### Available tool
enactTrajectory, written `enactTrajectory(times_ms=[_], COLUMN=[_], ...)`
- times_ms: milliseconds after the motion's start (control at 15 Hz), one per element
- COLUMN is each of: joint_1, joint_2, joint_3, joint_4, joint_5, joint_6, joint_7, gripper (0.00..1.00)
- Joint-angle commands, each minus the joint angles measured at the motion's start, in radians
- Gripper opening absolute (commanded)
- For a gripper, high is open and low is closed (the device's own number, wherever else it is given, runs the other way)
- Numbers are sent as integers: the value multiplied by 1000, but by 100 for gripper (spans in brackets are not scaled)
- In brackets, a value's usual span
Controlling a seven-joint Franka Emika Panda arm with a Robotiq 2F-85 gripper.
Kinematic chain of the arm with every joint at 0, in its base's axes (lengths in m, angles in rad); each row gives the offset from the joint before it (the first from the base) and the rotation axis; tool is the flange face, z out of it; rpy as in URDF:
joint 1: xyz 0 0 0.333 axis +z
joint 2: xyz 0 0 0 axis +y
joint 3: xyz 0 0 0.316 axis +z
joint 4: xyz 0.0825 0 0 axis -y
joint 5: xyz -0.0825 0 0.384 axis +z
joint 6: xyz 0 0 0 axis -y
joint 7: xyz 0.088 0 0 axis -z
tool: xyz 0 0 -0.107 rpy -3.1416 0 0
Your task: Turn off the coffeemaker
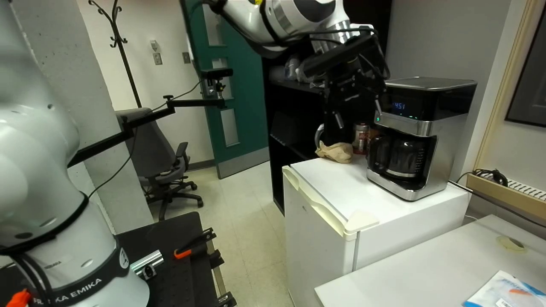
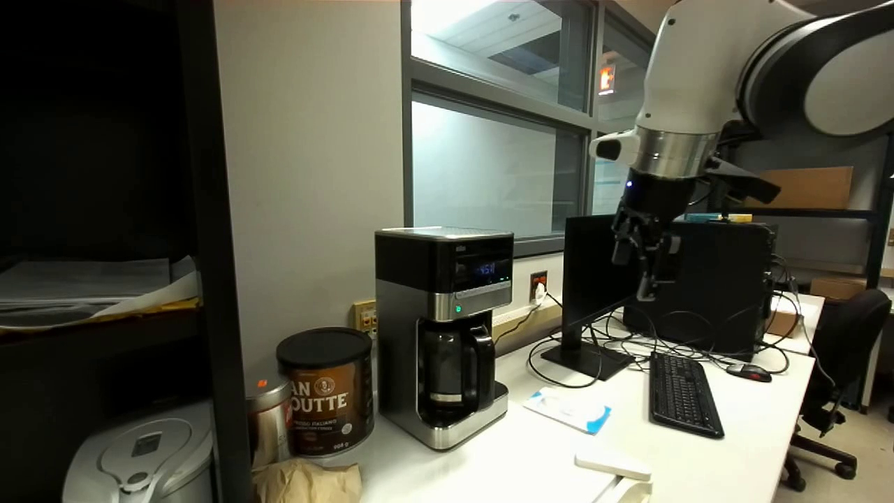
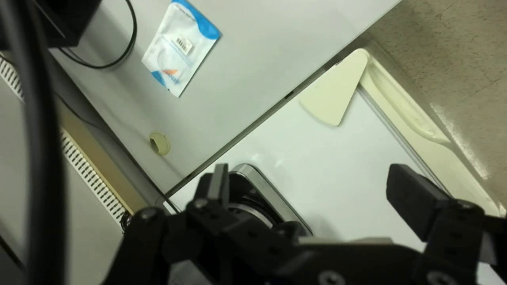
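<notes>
Hanging out front of the coffeemaker (image 1: 448,145), the gripper (image 1: 359,117), at the end of the white arm (image 2: 691,77), is apart from it, approx. level w/ its upper half in both exterior views. Its fingers (image 3: 414,198) are spread, w/ a wide gap btwn 'em in wrist view. There, part of coffeemaker's base (image 3: 272,198) shows just beside one finger. Coffeemaker stands upright on the white mini-fridge (image 1: 324,179); its display (image 1: 416,102) shows blue digits & a green light (image 2: 458,308) glows on its silver band (image 2: 482,299). Dark glass carafe (image 2: 447,363) sits in coffeemaker's lower front.

Right beside coffeemaker: brown coffee can (image 2: 328,398) w/ black lid (image 2: 325,344); can't tell if they touch. Same side, bit farther from coffeemaker: silver-&-red canister (image 2: 271,426) & some crumpled tan paper (image 2: 307,482). Black shelving (image 2: 209,279) stands farther still, same side of coffeemaker.

Opp. side of coffeemaker: pale desk (image 1: 405,273). On it, going away from coffeemaker: blue-&-white packet (image 3: 182,49) lying flat, monitor (image 2: 594,272), keyboard (image 2: 684,395), mouse (image 2: 749,372). Outlet (image 2: 535,277) is on coffeemaker's desk side too, w/ a white plug (image 2: 539,293) in it.

Well apart from coffeemaker, in bkgd of an exterior view: grey office chair (image 1: 155,153), coat stand (image 1: 123,55), green door (image 1: 251,106).
</notes>
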Motion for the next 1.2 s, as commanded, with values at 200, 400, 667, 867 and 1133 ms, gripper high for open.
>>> enactTrajectory(times_ms=[200, 400, 667, 867, 1133], joint_1=[38, 62, 88, 99, 115], joint_2=[264, 317, 375, 410, 463], joint_3=[15, 14, 2, -3, -21], joint_4=[240, 273, 318, 344, 392], joint_5=[-155, -210, -317, -394, -509], joint_6=[95, 160, 233, 295, 393], joint_7=[-30, -24, -5, 20, 84], gripper=[66, 43, 12, 0, 0])
